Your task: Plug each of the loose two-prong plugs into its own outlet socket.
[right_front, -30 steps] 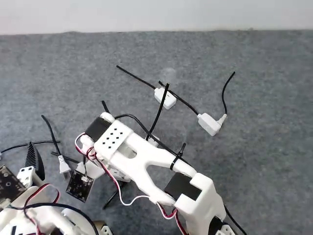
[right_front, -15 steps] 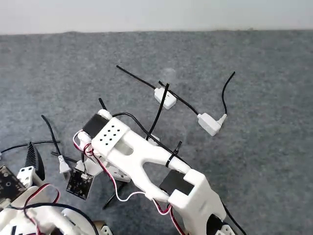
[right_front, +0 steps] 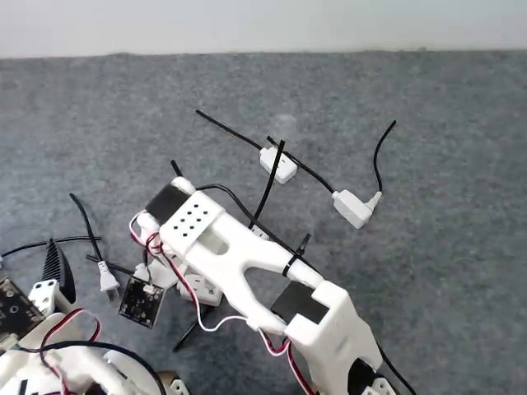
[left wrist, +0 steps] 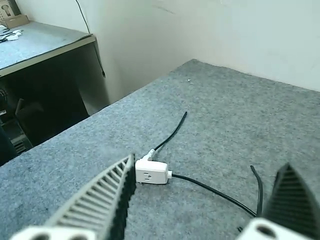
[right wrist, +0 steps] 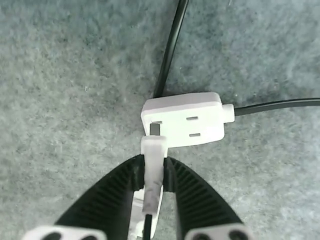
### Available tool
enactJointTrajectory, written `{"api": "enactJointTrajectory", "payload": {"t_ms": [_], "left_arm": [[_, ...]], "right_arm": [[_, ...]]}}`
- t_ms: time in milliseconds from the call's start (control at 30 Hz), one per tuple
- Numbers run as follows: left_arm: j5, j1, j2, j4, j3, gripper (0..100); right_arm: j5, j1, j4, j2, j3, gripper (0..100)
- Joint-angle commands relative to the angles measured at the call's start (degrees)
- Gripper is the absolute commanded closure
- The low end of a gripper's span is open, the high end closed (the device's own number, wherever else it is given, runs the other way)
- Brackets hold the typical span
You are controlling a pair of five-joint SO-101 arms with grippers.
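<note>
My right end effector (right wrist: 153,167) is clamped narrow on a white plug (right wrist: 152,155), with one black finger (right wrist: 187,187) pressed against each side of it. The plug's front end meets the face of a white socket (right wrist: 195,117), with a dark prong sitting at the slot nearest that socket's end. I cannot tell how deep the prong goes. The socket lies flat on the grey table (right wrist: 60,75), with a black cable (right wrist: 270,106) leaving one end and a second cable (right wrist: 171,47) running off from behind it.

My left end effector (left wrist: 200,185) hangs spread wide above the table, holding nothing. Between its fingers and farther off lies another socket (left wrist: 151,173), with black cord trailing from both ends.

From the high view, my right arm (right_front: 239,255) stretches across the middle of the table. Beyond it sit two white sockets, the nearer socket (right_front: 278,164) and the far socket (right_front: 352,208), lying apart and each with black cord attached. A loose plug (right_front: 107,280) rests on the table beside my left arm, and its thin black cord (right_front: 85,222) runs away from it.
</note>
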Motion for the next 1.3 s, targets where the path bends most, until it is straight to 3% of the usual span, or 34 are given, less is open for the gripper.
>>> {"api": "enactJointTrajectory", "payload": {"t_ms": [0,933,1267], "left_arm": [[-0.79,0.18,-0.79,0.79,-1.63,59],[-0.79,0.18,-0.79,0.44,-0.75,59],[-0.79,0.09,-0.79,0.44,-1.01,59]], "right_arm": [[1.85,1.1,1.1,-0.57,-2.64,99.0],[6.33,-1.45,4.79,7.43,-7.82,99.0],[-1.85,-1.45,4.35,7.43,-7.65,99.0]]}}
